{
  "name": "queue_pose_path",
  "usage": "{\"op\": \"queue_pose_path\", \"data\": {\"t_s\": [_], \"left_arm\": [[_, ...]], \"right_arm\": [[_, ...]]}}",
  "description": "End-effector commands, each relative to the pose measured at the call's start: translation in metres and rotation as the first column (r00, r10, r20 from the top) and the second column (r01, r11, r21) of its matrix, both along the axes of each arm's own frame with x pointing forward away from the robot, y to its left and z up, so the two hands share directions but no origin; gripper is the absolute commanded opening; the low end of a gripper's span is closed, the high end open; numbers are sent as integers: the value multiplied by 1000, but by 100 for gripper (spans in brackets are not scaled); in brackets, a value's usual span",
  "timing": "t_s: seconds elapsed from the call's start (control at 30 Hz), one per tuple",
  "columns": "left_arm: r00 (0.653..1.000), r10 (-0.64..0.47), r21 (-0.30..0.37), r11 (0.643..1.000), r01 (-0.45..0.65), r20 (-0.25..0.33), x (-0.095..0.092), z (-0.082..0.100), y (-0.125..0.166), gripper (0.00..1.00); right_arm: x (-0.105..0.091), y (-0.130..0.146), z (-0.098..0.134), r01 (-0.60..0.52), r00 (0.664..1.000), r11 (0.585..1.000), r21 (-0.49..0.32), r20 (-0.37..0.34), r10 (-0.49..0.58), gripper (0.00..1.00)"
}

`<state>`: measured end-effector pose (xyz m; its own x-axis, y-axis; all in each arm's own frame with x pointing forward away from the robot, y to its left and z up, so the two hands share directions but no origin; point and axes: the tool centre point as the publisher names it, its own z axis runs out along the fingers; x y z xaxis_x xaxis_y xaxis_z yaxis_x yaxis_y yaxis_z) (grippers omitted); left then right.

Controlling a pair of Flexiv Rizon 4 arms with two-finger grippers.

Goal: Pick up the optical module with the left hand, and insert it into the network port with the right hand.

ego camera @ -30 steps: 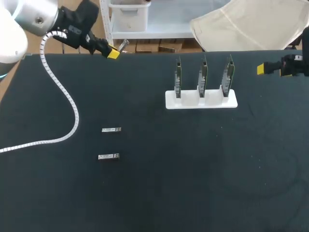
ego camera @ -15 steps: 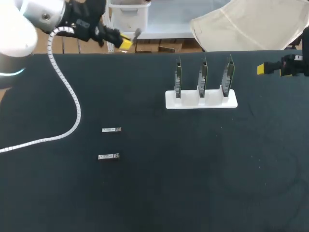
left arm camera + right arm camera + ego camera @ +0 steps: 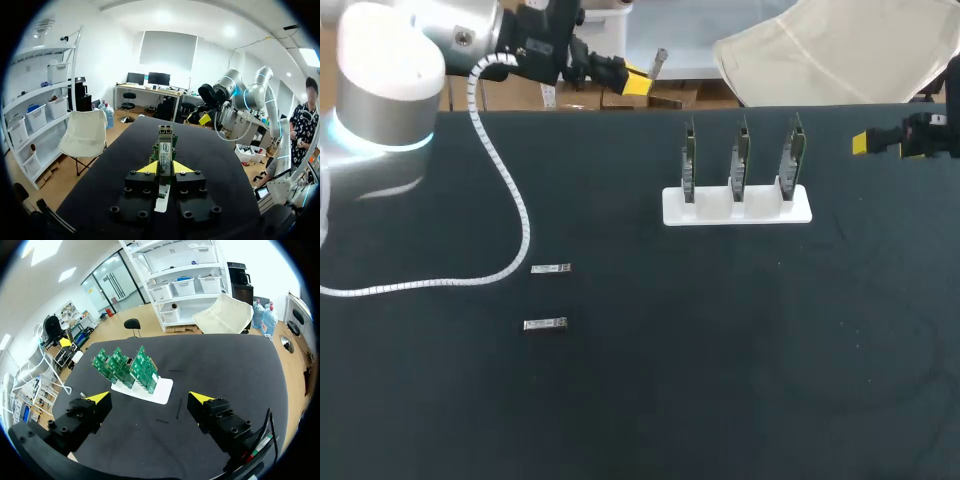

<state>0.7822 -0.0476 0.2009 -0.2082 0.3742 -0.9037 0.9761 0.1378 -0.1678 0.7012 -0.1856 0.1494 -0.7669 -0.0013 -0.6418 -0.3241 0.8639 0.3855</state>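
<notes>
Nearest us, at about 9 o'clock from the middle of the table [image 3: 720,390], two spare modules [image 3: 545,323] lie flat, one just beyond the other, exactly where they lay a second ago. The white coiled cable [image 3: 515,225] of our left arm trails across the table beside them, and its loop has swung toward 3 o'clock as the arm went.

Farther out, at roughly 1 o'clock, the white stand [image 3: 705,212] holds three green boards [image 3: 741,160] upright in a row. We take the network port to sit on one of these, though we cannot make it out from above. At 2 o'clock, by the table's right edge, our right gripper [image 3: 149,398] hangs with its fingers spread wide and nothing between them. It has not stirred over the last second.

Farthest away, at 12 o'clock over the table's far edge, our left gripper [image 3: 165,169] is clamped narrow on the optical module [image 3: 660,62], which sticks out ahead of the yellow tips. A second ago this gripper was near 11 o'clock, and it has carried the module steadily along the far edge toward the middle.

So the pick-up looks done, and we judge this to be the carry toward a handover. The right gripper must meet the module and take it before any insertion can begin.
</notes>
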Motion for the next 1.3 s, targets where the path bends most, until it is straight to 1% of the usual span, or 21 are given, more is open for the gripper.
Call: {"op": "queue_pose_path", "data": {"t_s": [0.03, 0.13, 0.17, 0.23, 0.33, 0.87, 0.9, 0.97, 1.1, 1.2, 1.3], "left_arm": [[1000, 10, -52, 999, -9, 23, 0, -7, -2, 0], [999, 4, -103, 995, 0, 38, 1, -9, -7, 0], [999, 2, -109, 994, 3, 45, 1, -9, -8, 0], [998, -8, -100, 995, 13, 56, 2, -8, -11, 0], [994, 16, -70, 998, -9, 105, 4, -3, -4, 0], [994, 16, -70, 998, -9, 105, 4, -3, -4, 0], [993, 9, -77, 997, 0, 115, 6, -1, -9, 0], [990, -1, -115, 993, 17, 140, 13, 6, -21, 0], [983, -52, -155, 985, 80, 178, 24, 15, -45, 0], [978, -102, -162, 978, 132, 180, 24, 16, -62, 0], [979, -120, -172, 974, 149, 167, 18, 13, -72, 0]], "right_arm": [[-1, 1, 1, 6, 1000, 1000, -5, -1, -6, 100], [-1, 1, 1, 6, 1000, 1000, -5, -1, -6, 100], [-1, 1, 1, 6, 1000, 1000, -5, -1, -6, 100], [-1, 1, 1, 6, 1000, 1000, -5, -1, -6, 100], [-1, 1, 1, 6, 1000, 1000, -5, -1, -6, 100], [-1, 1, 1, 6, 1000, 1000, -5, -1, -6, 100], [-1, 1, 1, 6, 1000, 1000, -5, -1, -6, 100], [-1, 1, 1, 6, 1000, 1000, -5, -1, -6, 100], [-1, 1, 1, 6, 1000, 1000, -5, -1, -6, 100], [-1, 1, 1, 6, 1000, 1000, -5, -1, -6, 100], [-1, 1, 1, 6, 1000, 1000, -5, -1, -6, 100]]}}
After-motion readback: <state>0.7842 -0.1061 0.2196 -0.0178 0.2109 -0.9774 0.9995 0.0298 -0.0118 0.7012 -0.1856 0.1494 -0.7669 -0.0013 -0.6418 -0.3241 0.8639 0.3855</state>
